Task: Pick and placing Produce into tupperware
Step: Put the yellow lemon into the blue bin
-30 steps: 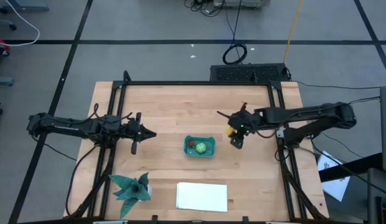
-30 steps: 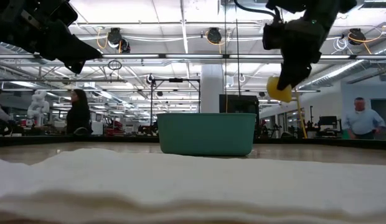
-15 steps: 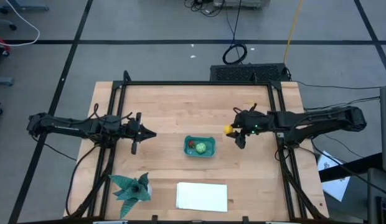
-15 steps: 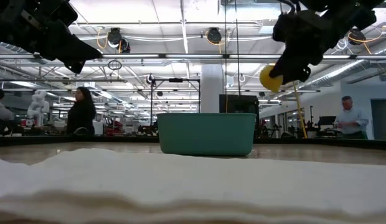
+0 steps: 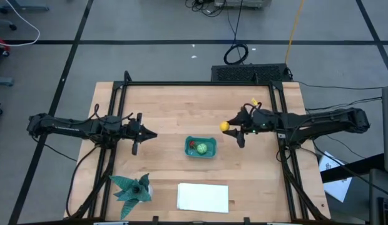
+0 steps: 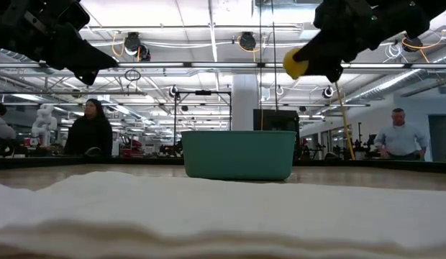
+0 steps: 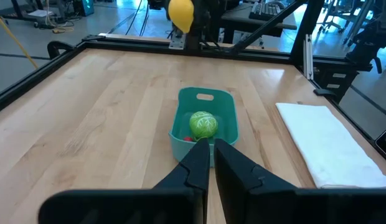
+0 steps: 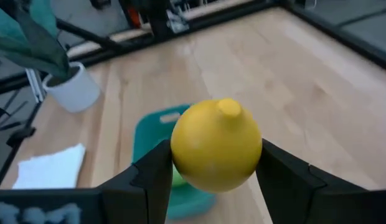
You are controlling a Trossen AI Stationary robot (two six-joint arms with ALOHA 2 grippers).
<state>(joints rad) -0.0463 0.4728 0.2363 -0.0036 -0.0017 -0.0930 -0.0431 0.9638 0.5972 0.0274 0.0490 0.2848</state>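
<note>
Two of three done: green piece (image 7: 203,124) and red piece (image 7: 188,138) lying in tub (image 5: 201,147) near bench centre. Outstanding: lemon (image 5: 224,125), pinched in right end effector (image 5: 230,128), aloft toward the tub's right-edge side, not yet over it. Left end effector (image 5: 148,134) pressed together, empty, idle toward left edge.

Bright even overhead light, soft shadows, blurred white foreground, ceiling glare

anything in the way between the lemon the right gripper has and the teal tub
Nothing visible. The right gripper holds the yellow lemon in the air, with only bare table between it and the teal tub. The left gripper waits shut on the tub's far side.
</note>
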